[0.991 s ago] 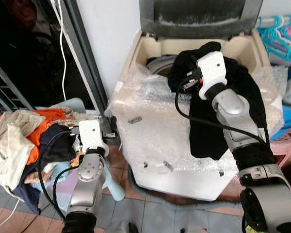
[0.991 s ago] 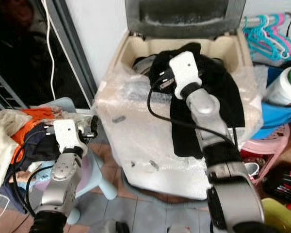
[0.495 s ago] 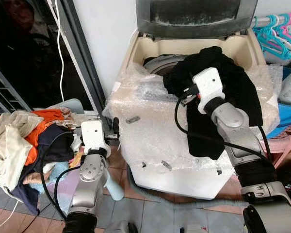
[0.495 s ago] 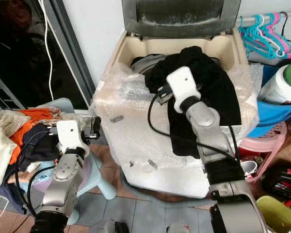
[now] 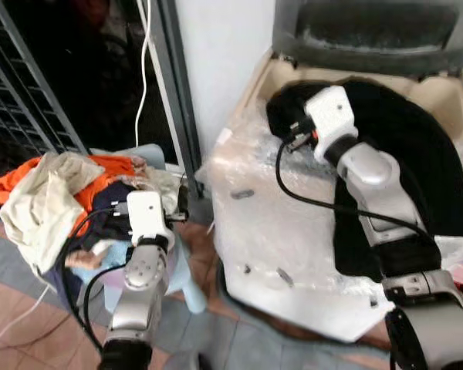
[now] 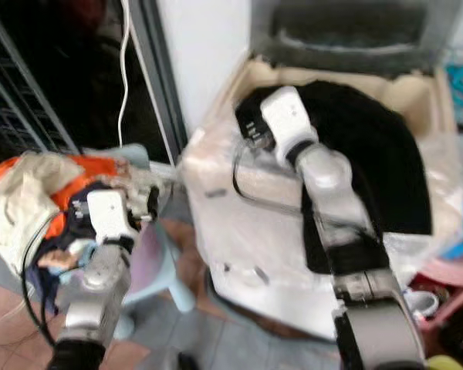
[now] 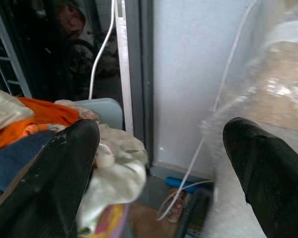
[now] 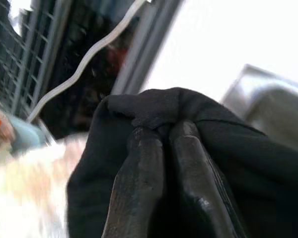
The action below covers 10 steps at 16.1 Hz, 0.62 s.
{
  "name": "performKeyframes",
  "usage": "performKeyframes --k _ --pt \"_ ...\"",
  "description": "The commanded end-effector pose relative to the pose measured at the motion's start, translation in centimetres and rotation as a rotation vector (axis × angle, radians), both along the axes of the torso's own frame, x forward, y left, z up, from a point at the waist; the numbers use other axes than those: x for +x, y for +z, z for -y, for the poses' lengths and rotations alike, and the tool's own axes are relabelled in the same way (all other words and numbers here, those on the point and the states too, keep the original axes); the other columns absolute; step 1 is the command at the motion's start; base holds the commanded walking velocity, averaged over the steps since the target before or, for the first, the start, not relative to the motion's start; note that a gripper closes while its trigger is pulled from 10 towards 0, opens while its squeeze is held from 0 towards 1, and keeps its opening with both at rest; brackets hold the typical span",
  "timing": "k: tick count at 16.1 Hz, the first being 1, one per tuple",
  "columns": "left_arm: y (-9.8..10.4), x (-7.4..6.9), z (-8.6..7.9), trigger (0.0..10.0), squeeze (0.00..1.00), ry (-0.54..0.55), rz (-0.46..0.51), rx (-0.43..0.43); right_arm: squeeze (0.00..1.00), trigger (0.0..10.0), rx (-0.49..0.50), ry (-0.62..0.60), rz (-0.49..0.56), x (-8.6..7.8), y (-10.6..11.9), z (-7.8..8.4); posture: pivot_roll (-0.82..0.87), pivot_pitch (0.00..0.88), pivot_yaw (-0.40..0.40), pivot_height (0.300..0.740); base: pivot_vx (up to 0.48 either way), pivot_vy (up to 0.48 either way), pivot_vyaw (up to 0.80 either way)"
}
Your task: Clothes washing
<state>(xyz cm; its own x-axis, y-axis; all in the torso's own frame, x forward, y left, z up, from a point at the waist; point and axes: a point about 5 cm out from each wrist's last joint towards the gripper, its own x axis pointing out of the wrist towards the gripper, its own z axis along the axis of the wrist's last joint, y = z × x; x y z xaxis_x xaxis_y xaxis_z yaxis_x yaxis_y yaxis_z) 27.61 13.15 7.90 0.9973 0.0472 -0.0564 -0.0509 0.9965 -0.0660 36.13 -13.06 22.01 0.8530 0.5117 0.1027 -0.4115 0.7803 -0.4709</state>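
My right pincer (image 8: pixel 161 163) is clamped on the black garment (image 5: pixel 417 146), its two fingers (image 8: pixel 139 183) pressed together with a fold of the cloth bunched around their tips. I hold it up over the washer (image 5: pixel 293 223), at the near-left part of the open tub, under the raised lid (image 5: pixel 370 35). The rest of the garment spreads across the washer's top and hangs down its front, over the bubble wrap (image 5: pixel 262 193) that covers the casing.

My left pincer (image 7: pixel 159 148) hangs low, left of the washer, fingers (image 7: pixel 54 173) spread wide apart and gripping nothing. Just beyond it, left of the washer, a pile of clothes (image 5: pixel 62 193) in orange, cream and dark blue lies on a pale blue stool (image 5: pixel 158 158). A white cable (image 5: pixel 143 69) runs down the dark doorway behind the pile.
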Motion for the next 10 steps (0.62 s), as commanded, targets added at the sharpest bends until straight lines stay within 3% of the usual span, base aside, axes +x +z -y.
performKeyframes --k 1,3,4,5,7,8,9,10 --pt "0.5 0.3 0.4 10.0 0.0 -0.012 0.013 -0.008 0.0 10.0 -0.048 0.047 0.039 0.3 1.3 -0.4 -0.12 0.0 0.109 0.74 0.42 0.0 0.0" --pt "0.5 0.4 0.5 10.0 0.0 -0.013 0.013 -0.004 0.0 10.0 -0.135 0.06 0.149 1.6 4.4 -0.8 -0.12 0.0 0.11 0.74 0.171 0.0 0.0" --pt "0.5 0.5 0.5 10.0 0.0 -0.014 0.012 -0.002 0.0 10.0 -0.116 -0.044 0.315 2.2 7.9 -0.1 -0.11 0.0 0.107 0.74 0.0 0.0 0.0" --pt "0.5 0.5 0.5 10.0 0.0 -0.01 0.011 0.001 0.0 10.0 0.095 -0.299 0.615 1.8 15.8 3.0 -0.1 0.0 0.103 0.74 0.0 0.0 0.0" --pt "0.4 0.4 0.3 10.0 0.0 -0.002 0.008 0.003 0.0 10.0 0.207 -0.365 0.671 1.2 18.4 4.9 -0.1 0.0 0.095 0.74 0.0 0.0 0.0" --pt "0.4 0.3 0.3 10.0 0.0 0.001 0.008 0.003 0.0 10.0 0.152 -0.311 0.52 2.4 15.7 4.4 -0.1 0.0 0.091 0.74 0.0 0.0 0.0" --pt "0.4 0.3 0.4 10.0 0.0 0.002 0.007 0.001 0.0 10.0 0.095 -0.256 0.287 3.6 10.4 3.9 -0.1 0.0 0.089 0.74 0.0 0.0 0.0" --pt "0.4 0.2 0.4 10.0 0.0 0.002 0.006 0.0 0.14 10.0 0.029 -0.191 0.138 3.6 5.1 3.4 -0.1 0.0 0.091 0.74 0.0 0.0 0.0"
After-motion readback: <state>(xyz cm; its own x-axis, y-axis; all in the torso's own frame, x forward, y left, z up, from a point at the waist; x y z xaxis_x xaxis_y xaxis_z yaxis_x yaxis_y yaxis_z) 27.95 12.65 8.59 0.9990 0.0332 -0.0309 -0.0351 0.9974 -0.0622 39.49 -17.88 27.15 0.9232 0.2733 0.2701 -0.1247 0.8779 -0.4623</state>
